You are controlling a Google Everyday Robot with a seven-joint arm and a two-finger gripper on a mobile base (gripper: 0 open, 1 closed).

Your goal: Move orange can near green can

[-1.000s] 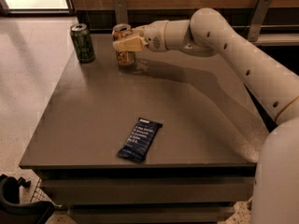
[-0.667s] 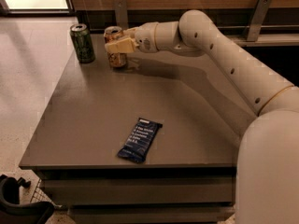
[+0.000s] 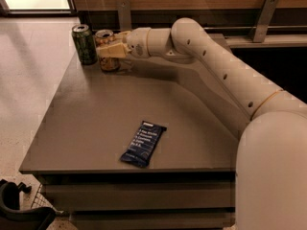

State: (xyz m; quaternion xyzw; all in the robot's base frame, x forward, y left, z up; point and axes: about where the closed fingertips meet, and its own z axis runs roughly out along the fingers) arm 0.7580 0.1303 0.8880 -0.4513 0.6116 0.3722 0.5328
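Note:
The green can (image 3: 84,43) stands upright at the far left corner of the grey table (image 3: 96,123). The orange can (image 3: 108,61) stands just to its right, a small gap between them, its silver top showing. My gripper (image 3: 108,49) reaches in from the right and is shut on the orange can around its upper half, with cream fingers (image 3: 111,51) across its front. The can's base looks at or just above the table top.
A dark blue snack bar wrapper (image 3: 143,143) lies near the table's front edge. My white arm (image 3: 216,66) spans the table's right side. A wooden wall with metal brackets (image 3: 123,11) runs behind. Dark base parts (image 3: 19,210) sit at lower left.
My gripper has carried the orange can leftward, from about a can's width away to right beside the green can. The green can and wrapper have not moved.

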